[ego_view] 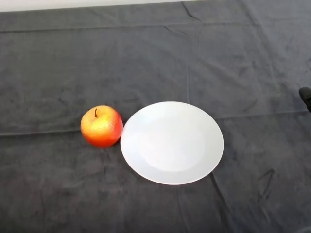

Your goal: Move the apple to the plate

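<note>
Just left of the white plate (172,142) sits the apple (101,126), red shading to orange-yellow on its upper face, stem up and standing upright on the dark cloth (58,68) that covers the counter. Its right side comes right up against the plate's left rim; whether the two actually touch or a sliver of cloth lies between them cannot be told from the head view. The apple rests on the cloth, not on the plate.

The plate is round, plain and shallow, with a broad flat rim around a slightly sunken centre, and nothing lies on it. It sits a little right of the middle of the view and a little nearer than the apple's top.

The cloth is charcoal grey, creased in long folds running across the counter and one running down behind the plate. A pale strip (73,4) shows along the far edge, beyond the cloth. At the right border a small dark shape (305,96) juts in; what it is cannot be made out.
</note>
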Motion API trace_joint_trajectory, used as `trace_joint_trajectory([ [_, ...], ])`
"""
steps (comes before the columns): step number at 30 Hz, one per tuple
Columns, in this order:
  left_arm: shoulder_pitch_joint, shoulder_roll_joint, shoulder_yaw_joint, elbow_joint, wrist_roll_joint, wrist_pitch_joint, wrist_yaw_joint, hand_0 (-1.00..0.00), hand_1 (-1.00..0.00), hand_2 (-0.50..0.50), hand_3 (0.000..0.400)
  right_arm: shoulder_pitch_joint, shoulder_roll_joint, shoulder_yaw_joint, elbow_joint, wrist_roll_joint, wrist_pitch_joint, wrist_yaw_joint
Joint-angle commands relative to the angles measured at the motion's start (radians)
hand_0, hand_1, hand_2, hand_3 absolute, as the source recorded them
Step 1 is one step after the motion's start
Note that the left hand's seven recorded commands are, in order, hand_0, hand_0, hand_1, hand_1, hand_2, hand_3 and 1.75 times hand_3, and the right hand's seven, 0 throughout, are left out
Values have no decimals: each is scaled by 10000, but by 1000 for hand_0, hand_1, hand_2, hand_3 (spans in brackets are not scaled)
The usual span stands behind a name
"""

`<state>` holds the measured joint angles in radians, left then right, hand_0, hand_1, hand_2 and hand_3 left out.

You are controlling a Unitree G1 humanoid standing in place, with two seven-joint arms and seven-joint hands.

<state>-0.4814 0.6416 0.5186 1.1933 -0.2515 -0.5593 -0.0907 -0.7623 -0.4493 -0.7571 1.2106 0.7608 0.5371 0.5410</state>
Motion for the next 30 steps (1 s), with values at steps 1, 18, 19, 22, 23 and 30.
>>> trace_joint_trajectory([
  [1,239,719,-360,-53,276,-350,2,0,0,0,0,-233,-280,-98,-58,-20,-72,92],
  [18,684,-1104,-2006,-307,1844,-1015,806,0,0,0,0,-222,-267,-96,-85,-22,-73,83],
  [19,743,-1185,-2071,-306,1903,-1029,837,0,0,0,0,-222,-266,-96,-87,-22,-73,82],
  [22,935,-1480,-2296,-294,2102,-1052,958,0,0,0,0,-219,-264,-96,-93,-22,-73,80],
  [23,987,-1571,-2364,-287,2161,-1051,997,0,0,0,0,-219,-263,-95,-95,-22,-73,79],
  [30,1077,-1853,-2751,-250,2460,-802,1066,0,0,0,0,-213,-257,-94,-110,-22,-73,73],
])
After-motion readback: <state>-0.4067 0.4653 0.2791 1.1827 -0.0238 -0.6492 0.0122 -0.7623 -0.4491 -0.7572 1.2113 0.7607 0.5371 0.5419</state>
